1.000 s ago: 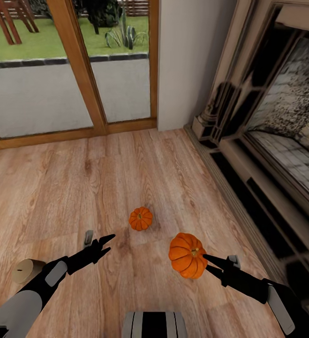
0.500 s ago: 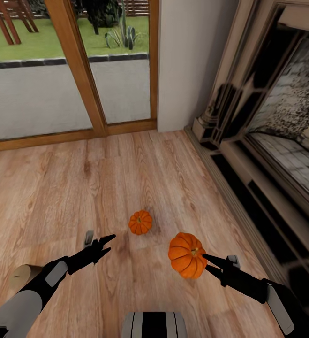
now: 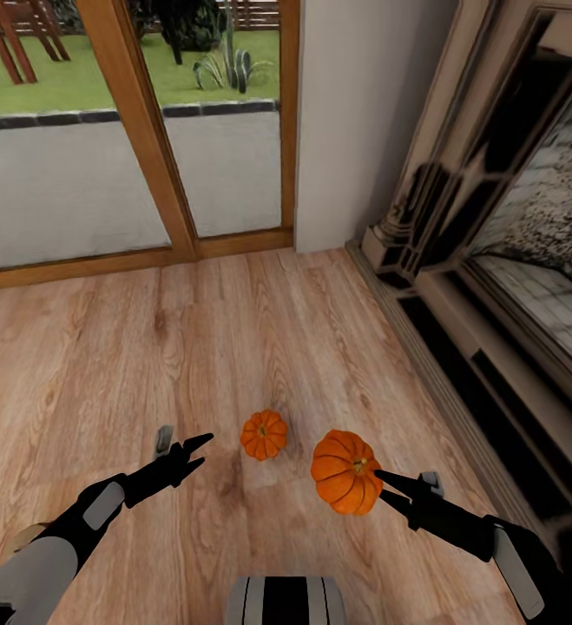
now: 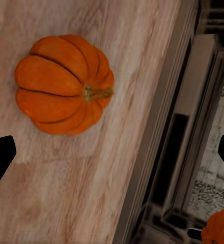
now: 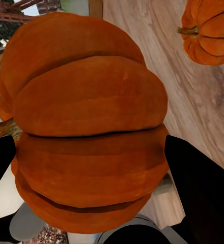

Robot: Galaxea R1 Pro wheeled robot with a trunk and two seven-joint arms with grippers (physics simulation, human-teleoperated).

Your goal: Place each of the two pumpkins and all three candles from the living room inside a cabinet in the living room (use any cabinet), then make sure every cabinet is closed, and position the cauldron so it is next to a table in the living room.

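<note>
Right gripper (image 3: 375, 483) at the lower right of my head view, its two black fingers clamped on the larger pumpkin (image 3: 346, 471), which I hold lifted over the plank floor (image 3: 103, 347); in the right wrist view this pumpkin (image 5: 86, 127) sits between the dark fingers; second, smaller pumpkin (image 3: 263, 434) resting on the floor between my two arms, just ahead of the left gripper (image 3: 200, 451); left gripper's fingers apart and holding nothing, as the left wrist view suggests, the floor pumpkin (image 4: 63, 84) lying beyond their tips; stone fireplace (image 3: 511, 260) along the right; glass doors (image 3: 147, 130) ahead.
</note>
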